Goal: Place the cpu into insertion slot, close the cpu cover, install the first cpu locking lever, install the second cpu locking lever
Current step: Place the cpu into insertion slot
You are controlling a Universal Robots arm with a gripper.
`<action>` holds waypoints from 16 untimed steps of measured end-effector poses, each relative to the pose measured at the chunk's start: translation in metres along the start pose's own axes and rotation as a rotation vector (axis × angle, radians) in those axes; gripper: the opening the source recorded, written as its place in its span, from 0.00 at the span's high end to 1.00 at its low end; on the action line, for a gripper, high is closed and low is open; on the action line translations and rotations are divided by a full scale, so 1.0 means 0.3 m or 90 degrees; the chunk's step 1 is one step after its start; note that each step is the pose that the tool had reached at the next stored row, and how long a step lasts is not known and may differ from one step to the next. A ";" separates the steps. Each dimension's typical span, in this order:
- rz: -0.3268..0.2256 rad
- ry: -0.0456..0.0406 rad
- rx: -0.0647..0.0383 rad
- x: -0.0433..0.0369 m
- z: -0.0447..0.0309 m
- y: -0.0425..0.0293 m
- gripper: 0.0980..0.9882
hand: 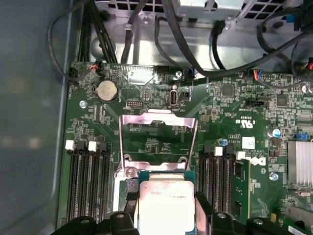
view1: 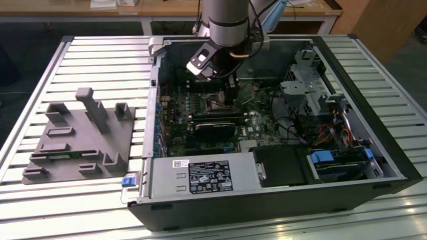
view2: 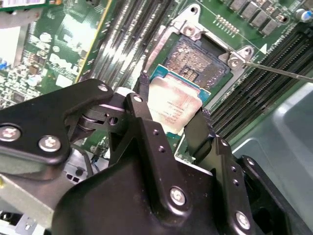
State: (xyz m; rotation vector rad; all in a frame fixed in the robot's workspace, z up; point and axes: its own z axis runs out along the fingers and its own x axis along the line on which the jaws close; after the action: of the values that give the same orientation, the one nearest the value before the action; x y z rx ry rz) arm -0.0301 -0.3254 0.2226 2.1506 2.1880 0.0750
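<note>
Claw point(view2: 174, 96) clamped on cpu point(view2: 171, 111) | second wrist view: insertion slot point(view2: 200, 61) exposed | first wrist view: cpu cover point(hand: 156, 119) raised

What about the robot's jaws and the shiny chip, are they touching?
Touching. In the second wrist view the jaws of the gripper press against two opposite edges of the cpu, with no gap showing.

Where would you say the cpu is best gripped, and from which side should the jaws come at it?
By two opposite thin edges, coming from above its flat silver top. The cpu is a thin square plate, so only its edges offer parallel faces. The gripper holds it that way now, one jaw on each side, by the insertion slot.
</note>
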 end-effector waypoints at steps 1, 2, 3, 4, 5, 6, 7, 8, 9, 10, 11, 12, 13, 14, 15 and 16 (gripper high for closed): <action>0.001 0.0039 0.000 0.000 0.001 -0.002 0.50; 0.003 0.0070 0.000 0.000 0.002 -0.003 0.50; 0.005 0.0091 0.000 0.000 0.003 -0.005 0.50; 0.008 0.0098 0.000 0.001 0.004 -0.006 0.50; 0.012 0.0098 0.000 0.001 0.005 -0.007 0.50; 0.018 0.0092 0.000 0.000 0.005 -0.008 0.50; 0.022 0.0088 0.000 0.000 0.006 -0.010 0.50; 0.025 0.0085 0.000 0.000 0.006 -0.013 0.50; 0.027 0.0083 0.000 0.000 0.006 -0.016 0.50; 0.029 0.0082 0.000 0.001 0.007 -0.020 0.50; 0.031 0.0085 0.000 0.001 0.007 -0.024 0.50; 0.032 0.0094 0.000 0.001 0.008 -0.028 0.50; 0.033 0.0114 0.000 0.001 0.008 -0.032 0.50; 0.034 0.0142 0.000 0.001 0.009 -0.036 0.50; 0.034 0.0178 0.000 0.001 0.010 -0.040 0.50; 0.035 0.0216 0.000 0.001 0.011 -0.045 0.50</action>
State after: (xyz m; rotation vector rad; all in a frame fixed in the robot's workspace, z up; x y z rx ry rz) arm -0.0433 -0.3254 0.2181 2.2256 2.1474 0.1150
